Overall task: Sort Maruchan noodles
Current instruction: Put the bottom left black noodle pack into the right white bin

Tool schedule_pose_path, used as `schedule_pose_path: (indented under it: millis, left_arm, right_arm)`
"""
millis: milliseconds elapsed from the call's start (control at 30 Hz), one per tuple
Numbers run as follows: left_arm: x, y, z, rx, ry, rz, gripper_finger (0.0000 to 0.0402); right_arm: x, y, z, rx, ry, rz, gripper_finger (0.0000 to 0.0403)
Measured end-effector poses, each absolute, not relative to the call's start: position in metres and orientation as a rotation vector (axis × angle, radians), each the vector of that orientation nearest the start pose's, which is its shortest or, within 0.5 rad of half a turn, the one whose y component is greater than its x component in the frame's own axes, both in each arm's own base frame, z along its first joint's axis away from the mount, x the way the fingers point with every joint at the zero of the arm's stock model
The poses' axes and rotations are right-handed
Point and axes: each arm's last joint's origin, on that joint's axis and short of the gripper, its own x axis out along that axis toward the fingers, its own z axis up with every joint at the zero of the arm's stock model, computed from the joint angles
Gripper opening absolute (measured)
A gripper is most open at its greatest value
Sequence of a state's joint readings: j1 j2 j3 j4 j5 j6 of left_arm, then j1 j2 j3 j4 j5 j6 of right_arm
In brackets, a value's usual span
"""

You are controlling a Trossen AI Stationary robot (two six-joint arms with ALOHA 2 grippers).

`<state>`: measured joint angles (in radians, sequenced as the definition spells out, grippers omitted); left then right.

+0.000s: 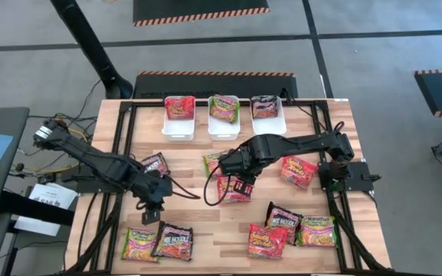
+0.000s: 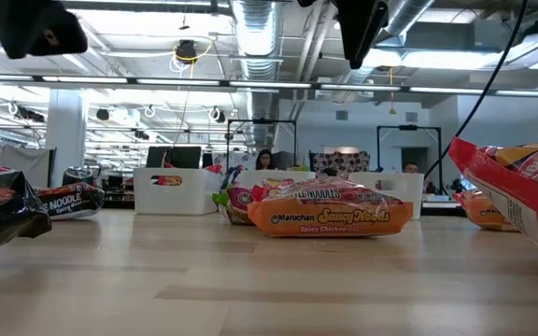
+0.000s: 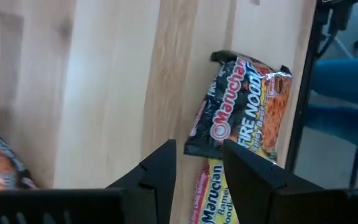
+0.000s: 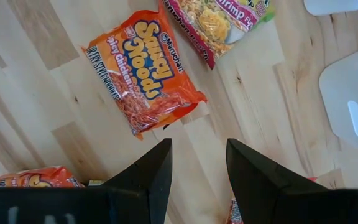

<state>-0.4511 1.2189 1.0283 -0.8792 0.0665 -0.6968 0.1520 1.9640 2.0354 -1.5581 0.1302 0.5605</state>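
Maruchan noodle packets lie flat and scattered on the wooden table. My left gripper [image 1: 150, 215] [image 3: 199, 149] hangs open and empty above the near left part. Just ahead of its fingers lie a black Fire Noodle packet [image 3: 241, 106] [image 1: 173, 241] and a green-yellow packet [image 3: 213, 193] [image 1: 140, 244]. My right gripper [image 1: 232, 180] [image 4: 199, 146] points down over the table's middle, open and empty, with bare wood between its fingers. An orange Saucy Noodles packet [image 4: 145, 74] [image 1: 235, 189] lies next to it, and a green shrimp packet [image 4: 219, 22] [image 1: 215, 161] beyond that.
Three white bins stand along the far edge, holding a red packet [image 1: 179, 107], a green one [image 1: 224, 107] and a black one [image 1: 265, 106]. More packets lie at left [image 1: 156, 162], right [image 1: 298, 170] and near right [image 1: 267, 241] [image 1: 282, 218] [image 1: 317, 230]. Black frame rails [image 1: 121, 153] border the table.
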Motion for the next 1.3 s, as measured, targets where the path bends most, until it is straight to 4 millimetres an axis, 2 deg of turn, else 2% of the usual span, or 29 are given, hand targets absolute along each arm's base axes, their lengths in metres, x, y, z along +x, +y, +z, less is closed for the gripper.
schedule_pose_path:
  millis: [267,467,633,833,967,1300]
  left_arm:
    - [0.228,-0.118,0.254,-0.488,1.277,-0.172,0.0119]
    - [0.247,-0.13,0.234,-0.5,1.284,-0.185,0.0143]
    - [0.253,-0.138,0.218,-0.488,1.332,-0.144,0.0153]
    - [0.261,-0.162,0.197,-0.468,1.33,-0.198,0.0154]
    - [0.264,-0.172,0.194,-0.473,1.288,-0.238,0.0154]
    - [0.262,-0.175,0.189,-0.44,1.286,-0.155,0.0154]
  right_arm:
    - [0.366,0.052,0.329,0.231,1.424,-0.378,0.0176]
    - [0.365,0.052,0.329,0.227,1.426,-0.376,0.0176]
    - [0.365,0.052,0.329,0.212,1.43,-0.363,0.0176]
    - [0.365,0.052,0.329,0.207,1.429,-0.359,0.0176]
    - [0.365,0.052,0.329,0.207,1.429,-0.359,0.0176]
    - [0.366,0.052,0.329,0.208,1.427,-0.358,0.0176]
